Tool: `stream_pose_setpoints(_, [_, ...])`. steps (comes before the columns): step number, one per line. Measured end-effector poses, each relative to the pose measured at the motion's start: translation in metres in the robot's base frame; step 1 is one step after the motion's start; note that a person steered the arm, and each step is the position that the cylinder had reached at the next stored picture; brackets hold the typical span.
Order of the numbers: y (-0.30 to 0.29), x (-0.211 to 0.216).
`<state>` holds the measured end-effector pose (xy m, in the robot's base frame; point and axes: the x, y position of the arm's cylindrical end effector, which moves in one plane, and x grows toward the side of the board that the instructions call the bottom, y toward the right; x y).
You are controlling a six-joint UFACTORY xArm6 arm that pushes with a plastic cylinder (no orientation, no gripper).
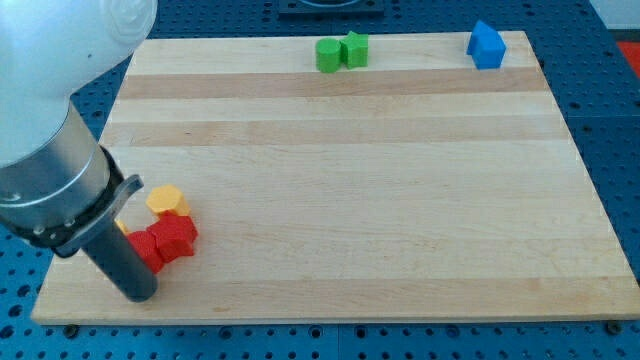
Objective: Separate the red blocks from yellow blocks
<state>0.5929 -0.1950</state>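
**Red and yellow blocks bunched at the table's near-left corner**

Red blocks [167, 240] sat pressed together as a small cluster near the view's bottom-left corner of the wooden table [340, 190], and how many made up the red mass could not be told for sure; it read as two. A yellow block [167, 199] lay touching them on the side toward the view's top, and a sliver of a second yellow piece [121, 227] peeked out beside the rod on the view's left, mostly covered by it.

No claw exists on this arm, so there was nothing to spread or pinch; it ended in a dark rod. My tip [138, 295] rested on the table just below and slightly left of the red cluster, close against it. From the tip, the reds lay up and to the right, with the yellow beyond them along nearly the same line. A push along that line would likely drive both colours together, so the split probably called for a sideways entry between them.

Whether the tip touched the reds was unclear. The arm's pale body hid the table's left edge.

Two green blocks [341, 52] and two blue blocks [486, 45] stood well apart at the view's top.
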Motion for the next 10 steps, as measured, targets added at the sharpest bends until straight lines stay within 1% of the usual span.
stream_pose_setpoints(2, [0.007, -0.034])
stream_pose_setpoints(3, [0.023, -0.035])
stream_pose_setpoints(4, [0.003, -0.035])
stream_pose_setpoints(5, [-0.029, -0.035])
stream_pose_setpoints(6, [-0.038, -0.031])
stream_pose_setpoints(7, [-0.049, -0.035])
stream_pose_setpoints(8, [-0.05, -0.057])
stream_pose_setpoints(9, [-0.035, -0.072])
stream_pose_setpoints(10, [0.014, -0.074])
